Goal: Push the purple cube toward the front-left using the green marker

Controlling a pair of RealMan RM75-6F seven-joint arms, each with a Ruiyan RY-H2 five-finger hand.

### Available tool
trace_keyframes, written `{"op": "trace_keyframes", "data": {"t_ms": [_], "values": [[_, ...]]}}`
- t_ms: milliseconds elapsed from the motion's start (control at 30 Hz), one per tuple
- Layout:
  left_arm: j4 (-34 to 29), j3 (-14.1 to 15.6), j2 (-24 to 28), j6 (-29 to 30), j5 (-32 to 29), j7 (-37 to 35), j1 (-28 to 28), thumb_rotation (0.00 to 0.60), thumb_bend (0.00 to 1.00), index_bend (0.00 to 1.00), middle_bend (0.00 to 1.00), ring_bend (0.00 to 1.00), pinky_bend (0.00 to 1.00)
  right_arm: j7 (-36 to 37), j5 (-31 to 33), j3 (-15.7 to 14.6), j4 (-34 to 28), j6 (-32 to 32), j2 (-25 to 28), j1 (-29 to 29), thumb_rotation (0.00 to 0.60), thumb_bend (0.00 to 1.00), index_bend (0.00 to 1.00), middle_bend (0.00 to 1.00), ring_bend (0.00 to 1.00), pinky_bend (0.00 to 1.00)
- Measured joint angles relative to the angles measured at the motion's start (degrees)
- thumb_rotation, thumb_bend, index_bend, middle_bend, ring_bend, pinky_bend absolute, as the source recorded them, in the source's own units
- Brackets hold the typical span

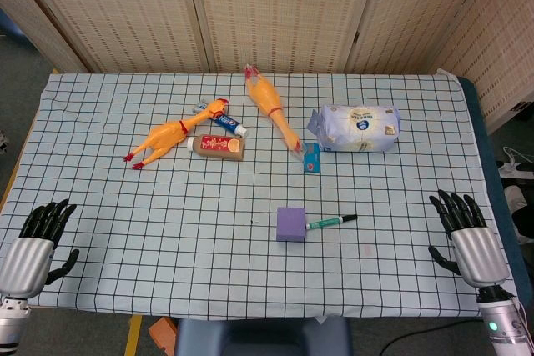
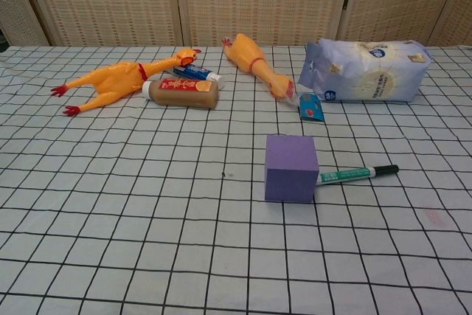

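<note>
Head view shows the left hand (image 1: 37,239) hovering above the near-left edge of the checked tablecloth (image 1: 167,239), its fingers spread apart and holding nothing. Further back and to the right, a yellow rubber chicken (image 1: 171,137) lies on its side, with a brown bottle (image 1: 217,147) just beside it and a small blue-and-white tube (image 1: 227,123) behind that bottle. A second rubber chicken (image 1: 272,107) lies angled, its head pointing toward a little blue packet (image 1: 312,158). Nearer the front, around the middle of the cloth, sits the purple cube (image 1: 291,223), and the green marker (image 1: 331,222) lies flat on its right side, one end touching or just beside the cube and the dark cap end pointing away to the right. Behind the marker, a white and blue bag (image 1: 359,127) lies on its side. At the near-right edge, the right hand (image 1: 467,235) hovers with its fingers apart, empty, well apart from the marker.
</note>
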Motion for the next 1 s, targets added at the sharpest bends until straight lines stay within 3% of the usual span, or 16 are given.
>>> {"op": "trace_keyframes", "data": {"t_ms": [333, 633, 833, 1000], "values": [[-1.0, 0.2, 0.6, -1.0, -0.4, -0.7, -0.2, 0.6, 0.38, 0.0, 0.0, 0.0, 0.07, -1.0, -0.8, -0.6, -0.8, -3.5, -1.3, 1.8, 0.6, 0.14, 0.0, 0.01, 0.0, 0.0], [-0.9, 0.2, 1.0, -2.8, -1.3, -1.8, -0.9, 0.6, 0.38, 0.0, 0.0, 0.0, 0.07, -8.9, 1.8, 2.4, -2.5, -13.8, -6.2, 9.3, 0.6, 0.17, 0.3, 0.23, 0.01, 0.04], [-0.9, 0.2, 1.3, -3.1, -1.6, -2.8, -1.0, 0.6, 0.38, 0.0, 0.0, 0.0, 0.07, -14.2, 8.1, 4.6, -0.1, -22.2, -13.3, 14.9, 0.6, 0.19, 0.37, 0.28, 0.05, 0.05], [-0.9, 0.2, 1.5, -3.6, -1.9, -3.3, -1.2, 0.6, 0.38, 0.0, 0.0, 0.0, 0.07, -16.3, 11.1, 5.6, 4.0, -25.4, -19.1, 18.2, 0.6, 0.21, 0.4, 0.3, 0.07, 0.06]]}}
